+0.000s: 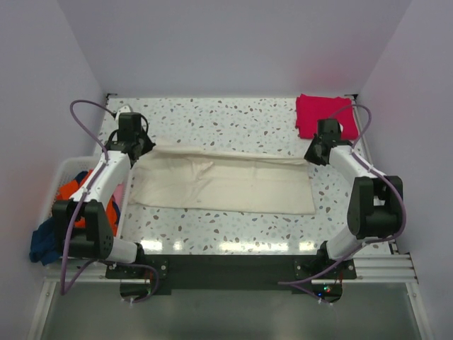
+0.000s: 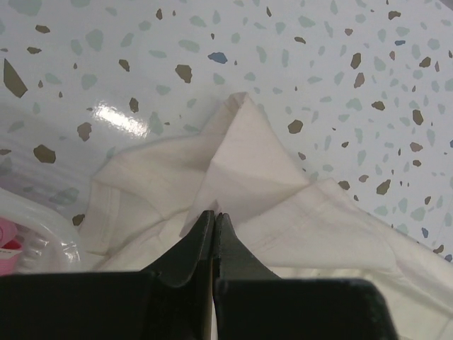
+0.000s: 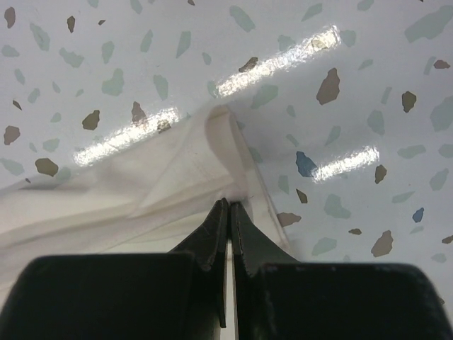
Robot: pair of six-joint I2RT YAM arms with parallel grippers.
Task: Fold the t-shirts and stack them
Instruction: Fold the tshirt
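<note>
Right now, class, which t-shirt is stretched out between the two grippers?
The cream t-shirt, pinched by the left gripper and right gripper; the magenta t-shirt lies folded at the far right corner.

Speckled table bears a cream t-shirt and folded magenta t-shirt

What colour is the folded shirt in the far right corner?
The folded t-shirt is magenta-red; top view.

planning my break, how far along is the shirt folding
Done: one magenta-red cloth t-shirt lies folded at the far right corner of the table. In hand: the cream cloth t-shirt lies spread flat, left gripper and right gripper each shut on its far edge. Left: an orange shirt, a dark blue shirt and a pink shirt crumpled at the white slatted basket.
</note>
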